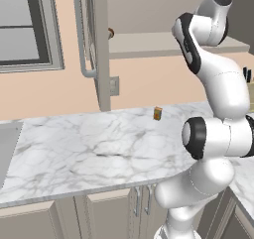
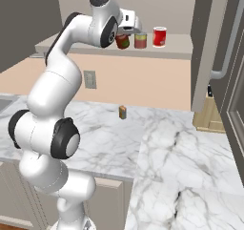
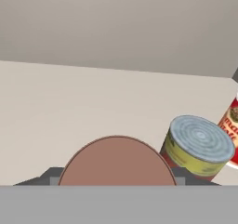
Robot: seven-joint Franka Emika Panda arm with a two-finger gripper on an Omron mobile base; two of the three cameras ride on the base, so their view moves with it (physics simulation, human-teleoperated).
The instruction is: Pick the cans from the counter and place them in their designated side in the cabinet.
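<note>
The two-finger gripper [image 2: 125, 39] is raised to the level of the inner shelf [image 2: 176, 51] of the beige wall cabinet [image 2: 200, 47]. Its jaws are closed on the dark red cylindrical can [image 2: 122, 41] with a green patch on its label. In the hand view the flat brownish-red top of this can [image 3: 117, 161] sits between the two dark finger tips [image 3: 49, 175], which flank it at either side. From the right base view the can appears tilted, and whether its base touches the shelf cannot be determined.

Just beside the held can, toward the open cabinet door, stands the shorter can with a grey-teal ribbed top and a red-and-green label [image 3: 197, 146]. It is upright on the shelf [image 3: 69, 107]. In the right base view this shorter can [image 2: 140, 40] stands between the held can and the bright red can with a white rim [image 2: 160, 36], which is also upright on the shelf. An edge of the bright red can [image 3: 231, 130] appears at the right border of the hand view.

The tall cabinet door with a long grey bar handle [image 1: 83, 34] stands open.

Below the cabinet lies the wide white marble counter with grey veins [image 1: 99, 149]. A small orange-brown box [image 1: 158, 113] stands on it near the back wall. A grey wall outlet plate [image 2: 89, 79] is mounted on the peach wall above the counter. A wooden knife block [image 2: 208, 112] stands on the counter at the far right of the right base view.
</note>
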